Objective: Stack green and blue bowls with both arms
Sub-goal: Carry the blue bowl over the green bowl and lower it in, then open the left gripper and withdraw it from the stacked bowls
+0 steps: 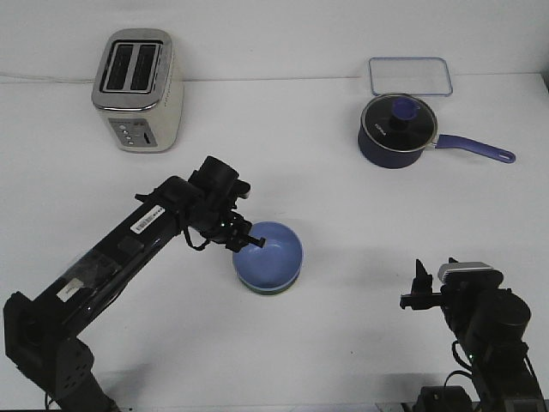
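The light blue bowl [273,254] sits nested in the pale green bowl [268,290], of which only a thin rim shows beneath it, at the middle of the table. My left gripper [252,241] reaches in from the left and pinches the blue bowl's left rim, with one fingertip [259,244] inside the bowl. My right gripper [431,283] is at the front right, well clear of the bowls, with its fingers apart and nothing between them.
A silver toaster [137,90] stands at the back left. A dark navy lidded saucepan [397,130] with a long handle stands at the back right, with a clear rectangular lid [410,75] behind it. The table [343,215] is white.
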Robot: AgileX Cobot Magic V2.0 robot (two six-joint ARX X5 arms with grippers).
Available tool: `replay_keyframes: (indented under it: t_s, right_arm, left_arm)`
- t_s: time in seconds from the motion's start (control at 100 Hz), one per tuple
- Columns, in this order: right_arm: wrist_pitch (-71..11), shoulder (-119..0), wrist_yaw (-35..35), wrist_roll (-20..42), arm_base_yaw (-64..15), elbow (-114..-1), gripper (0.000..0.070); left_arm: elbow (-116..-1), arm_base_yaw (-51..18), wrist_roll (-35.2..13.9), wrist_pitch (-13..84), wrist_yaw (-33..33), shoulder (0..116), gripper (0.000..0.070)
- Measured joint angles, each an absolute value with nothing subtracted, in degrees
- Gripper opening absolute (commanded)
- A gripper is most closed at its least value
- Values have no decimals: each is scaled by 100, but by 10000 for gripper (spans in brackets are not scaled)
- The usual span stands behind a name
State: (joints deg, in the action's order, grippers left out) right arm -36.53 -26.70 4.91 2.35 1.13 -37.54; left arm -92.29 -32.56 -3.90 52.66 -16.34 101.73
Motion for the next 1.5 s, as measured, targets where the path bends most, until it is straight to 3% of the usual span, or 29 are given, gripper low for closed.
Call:
replay_keyframes:
  t_s: [0.39, 0.52, 0.68, 0.79, 0.84, 1.12, 1.5]
  right_arm:
    - [-3653, -2670, 491, 235, 113, -3754, 424]
    - [-3653, -2670, 491, 235, 113, -3754, 424]
    - [-3653, -2670, 491, 235, 113, -3754, 424]
    - [-3653, -2670, 491, 235, 113, -3756, 424]
    - [-3653, -2670, 491, 235, 113, -3754, 424]
    - [-3653, -2670, 491, 237, 113, -3756, 424]
    - [-3653, -2670, 491, 235, 113, -3756, 424]
  left_arm:
    - [-9229, -3297, -351, 5262, -1634, 10237, 26]
    - [-9229, -3297, -351, 5258, -1636, 10237, 137]
    - [-9229, -3306, -349, 5251, -1632, 10237, 155]
    - [-9229, -3326, -351, 5251, -1634, 10237, 310]
    - [-9229, -3328, -349, 5251, -1636, 10237, 339]
    - [-9229, -3203, -242, 5253, -1610, 10235, 340]
    - [-9229, -2237, -248, 5336, -543, 9209, 342]
